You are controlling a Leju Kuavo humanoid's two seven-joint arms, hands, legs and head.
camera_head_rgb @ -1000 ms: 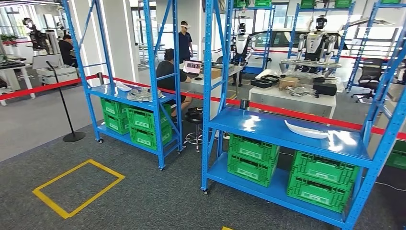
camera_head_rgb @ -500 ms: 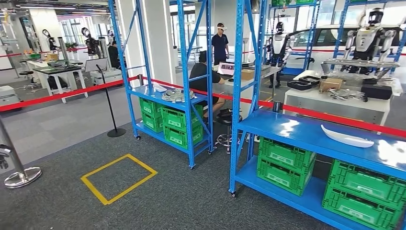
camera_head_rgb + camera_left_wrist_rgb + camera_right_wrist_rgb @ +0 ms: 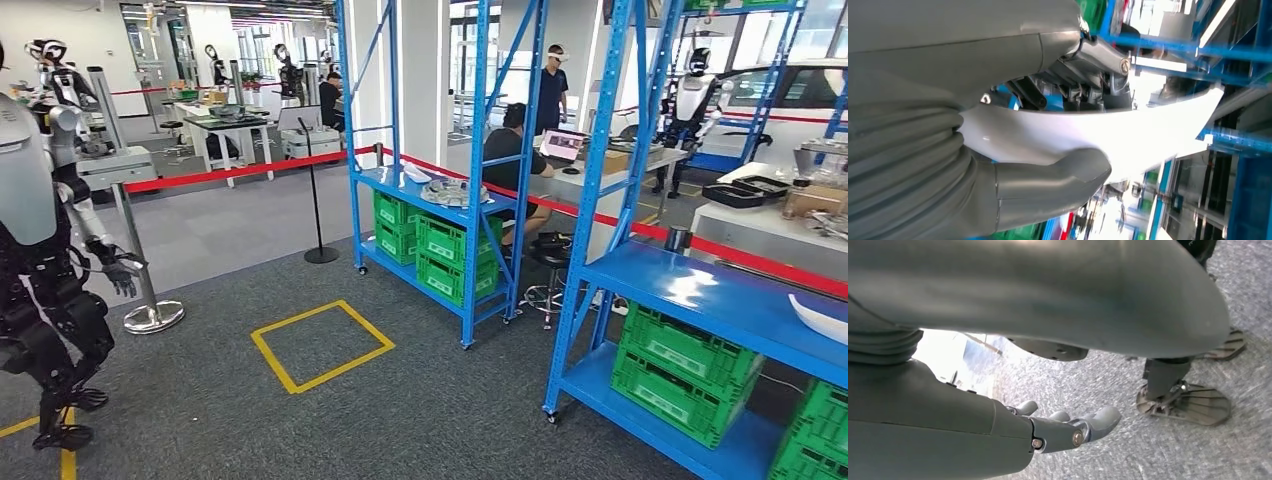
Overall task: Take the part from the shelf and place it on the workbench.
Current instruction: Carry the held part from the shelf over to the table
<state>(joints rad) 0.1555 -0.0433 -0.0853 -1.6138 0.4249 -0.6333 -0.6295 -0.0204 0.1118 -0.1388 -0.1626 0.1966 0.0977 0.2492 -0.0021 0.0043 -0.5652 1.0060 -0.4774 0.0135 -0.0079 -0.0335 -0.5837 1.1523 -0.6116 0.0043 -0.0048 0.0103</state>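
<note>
Fingers (image 3: 1098,87) and thumb of left hand (image 3: 1058,125) clamped on white curved part (image 3: 1128,130), carried clear of shelving. Right hand (image 3: 1068,430) empty, fingers loosely extended over grey carpet (image 3: 1108,375). Blue racks (image 3: 470,150) with green crates (image 3: 450,250); yellow floor square (image 3: 322,345); red barrier tape (image 3: 230,172); another humanoid (image 3: 45,260) standing left.

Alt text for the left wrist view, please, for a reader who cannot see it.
The robot's left hand holds a long, curved white part, thumb under it and darker fingers over it. Blurred blue shelf frames lie behind.
</note>
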